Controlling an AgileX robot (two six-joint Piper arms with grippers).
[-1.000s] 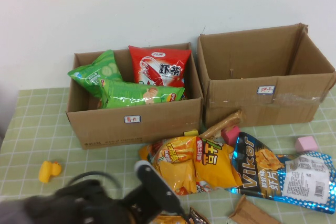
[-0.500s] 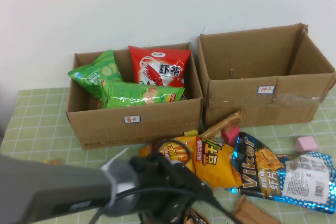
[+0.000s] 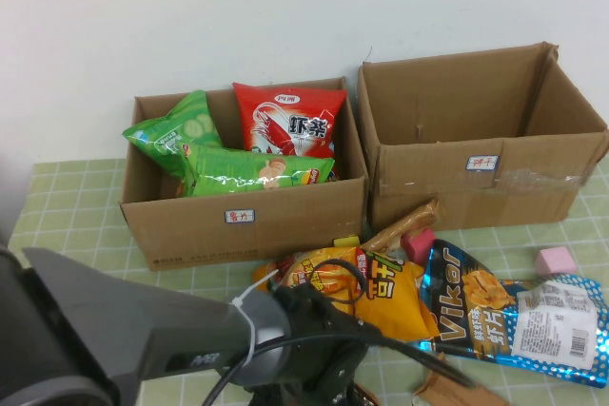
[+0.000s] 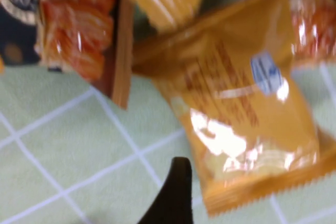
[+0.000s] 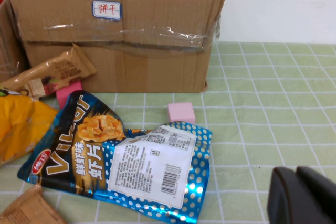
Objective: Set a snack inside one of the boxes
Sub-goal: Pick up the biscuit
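Left end effector [image 4: 176, 198] low over orange bag [image 4: 236, 119] on table [image 5: 262, 119], grip unclear, left arm [image 3: 143, 330] hiding near snacks, right end effector [image 5: 299, 195] pressed together, empty, near blue bag [image 5: 121, 156], pink cube [image 5: 181, 113] beyond, left box [image 3: 243, 221] holding snacks, right box [image 3: 476, 168] beside it.

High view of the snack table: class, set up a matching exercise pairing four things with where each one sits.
1 red shrimp-chip bag
2 blue Vikor bag
3 pink block
4 left gripper

A on the cloth before the right box
B just above the orange packet
C inside the left box
D on the cloth, right edge

Pairs: 1-C, 2-A, 3-D, 4-B
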